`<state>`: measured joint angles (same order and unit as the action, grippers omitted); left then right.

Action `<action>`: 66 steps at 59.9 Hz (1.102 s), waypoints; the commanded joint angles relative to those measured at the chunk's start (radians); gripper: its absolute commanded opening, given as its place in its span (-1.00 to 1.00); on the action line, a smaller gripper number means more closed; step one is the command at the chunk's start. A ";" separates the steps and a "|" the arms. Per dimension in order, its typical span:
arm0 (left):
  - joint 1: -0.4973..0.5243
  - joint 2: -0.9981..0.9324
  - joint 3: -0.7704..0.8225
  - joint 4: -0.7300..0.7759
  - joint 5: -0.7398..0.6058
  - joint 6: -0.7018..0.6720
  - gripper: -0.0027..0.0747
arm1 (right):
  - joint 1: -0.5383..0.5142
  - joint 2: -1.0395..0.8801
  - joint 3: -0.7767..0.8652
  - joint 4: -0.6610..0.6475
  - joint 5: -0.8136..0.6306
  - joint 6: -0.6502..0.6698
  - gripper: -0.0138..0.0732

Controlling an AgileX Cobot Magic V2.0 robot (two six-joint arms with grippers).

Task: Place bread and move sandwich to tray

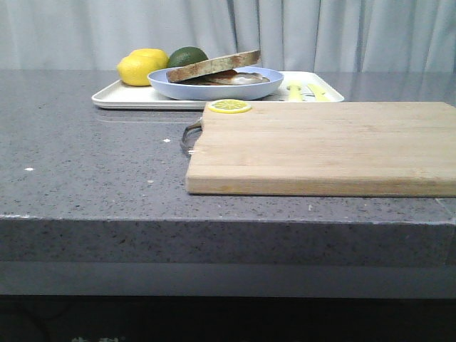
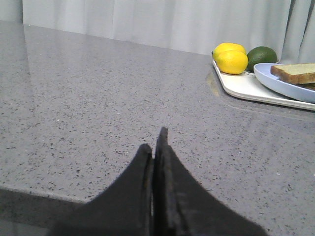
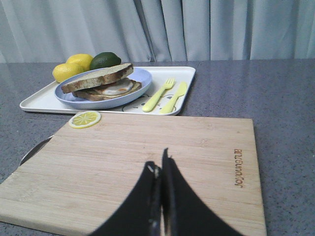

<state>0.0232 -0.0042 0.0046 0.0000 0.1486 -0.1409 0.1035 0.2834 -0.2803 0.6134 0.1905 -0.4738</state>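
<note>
Right gripper [image 3: 161, 169]: fingers pressed together, holding nothing, low over cutting board [image 3: 147, 167]. Sandwich [image 3: 103, 83] well ahead of it & to its left – bread [image 3: 98, 76] on top, tilted, egg under, all on blue plate [image 3: 142, 76], plate on tray [image 3: 162, 73]. Fork [image 3: 158, 94] + knife [image 3: 173, 97] on tray beside plate. Lemon slice [image 3: 85, 119] at board's far corner. Lemons [image 3: 69, 69], avocado [image 3: 105, 60] on tray behind plate.

Left gripper [image 2: 153, 147]: closed, empty, over bare tabletop [image 2: 98, 108]; tray ahead, off to its right, well apart.
</note>
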 commanded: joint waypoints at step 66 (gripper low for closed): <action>-0.002 -0.023 0.001 -0.010 -0.086 -0.011 -0.98 | 0.002 0.008 -0.024 -0.391 -0.122 0.332 -0.84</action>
<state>0.0232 -0.0042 0.0046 0.0000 0.1479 -0.1409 0.1035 0.2834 -0.2796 0.3947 0.1446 -0.3021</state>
